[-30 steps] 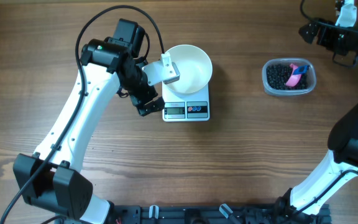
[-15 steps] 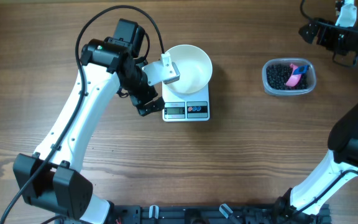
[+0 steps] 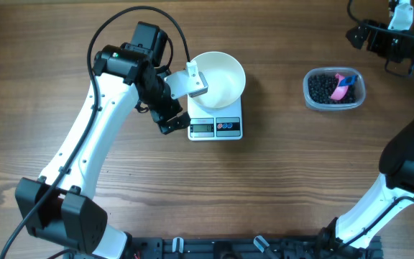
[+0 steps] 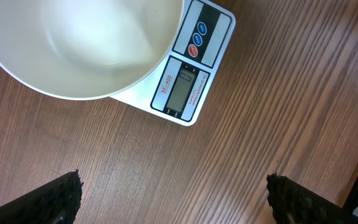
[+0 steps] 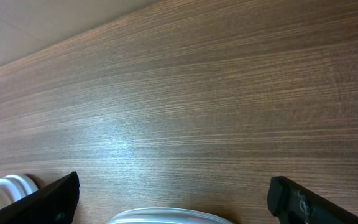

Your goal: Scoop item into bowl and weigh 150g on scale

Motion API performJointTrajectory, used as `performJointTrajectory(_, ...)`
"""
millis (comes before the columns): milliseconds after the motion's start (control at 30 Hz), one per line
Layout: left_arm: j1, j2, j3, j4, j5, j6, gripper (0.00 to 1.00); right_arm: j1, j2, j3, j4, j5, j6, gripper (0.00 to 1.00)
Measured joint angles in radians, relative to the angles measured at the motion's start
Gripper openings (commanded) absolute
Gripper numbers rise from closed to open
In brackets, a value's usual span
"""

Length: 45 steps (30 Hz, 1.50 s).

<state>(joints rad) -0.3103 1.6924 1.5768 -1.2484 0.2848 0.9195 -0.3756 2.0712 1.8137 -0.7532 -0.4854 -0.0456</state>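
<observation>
The white bowl (image 3: 221,78) stands on the white scale (image 3: 215,126) near the centre, and in the left wrist view the bowl (image 4: 73,43) looks empty above the scale (image 4: 188,84) with its grey display. My left gripper (image 3: 169,111) hangs open just left of the scale, and the left wrist view shows the left gripper (image 4: 173,190) with only table between its fingers. The item, a heap of black beans (image 3: 322,88), lies in a clear tub (image 3: 310,97). My right gripper (image 3: 372,50) is open above and right of that tub; in its wrist view the right gripper (image 5: 173,193) holds nothing.
A pink and blue scoop (image 3: 345,85) lies in the tub on the beans. The tub's rim (image 5: 169,216) shows at the bottom of the right wrist view. The left arm reaches in from the front left, the right arm along the right edge.
</observation>
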Motion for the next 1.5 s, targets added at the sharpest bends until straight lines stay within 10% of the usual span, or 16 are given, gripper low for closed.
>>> performJointTrajectory(267,0.0,0.0,0.0,0.0,0.0,0.0,1.0,-0.002,0.0,0.0,-0.1,-0.024,0.204,1.0)
performJointTrajectory(667,0.0,0.0,0.0,0.0,0.0,0.0,1.0,-0.027,-0.193,0.006,-0.276,-0.064,0.083,1.0)
performJointTrajectory(800,0.0,0.0,0.0,0.0,0.0,0.0,1.0,-0.026,-0.203,-0.006,-0.32,-0.033,0.061,0.73)
performJointTrajectory(1500,0.0,0.0,0.0,0.0,0.0,0.0,1.0,0.145,-0.203,-0.278,-0.188,0.383,0.298,0.53)
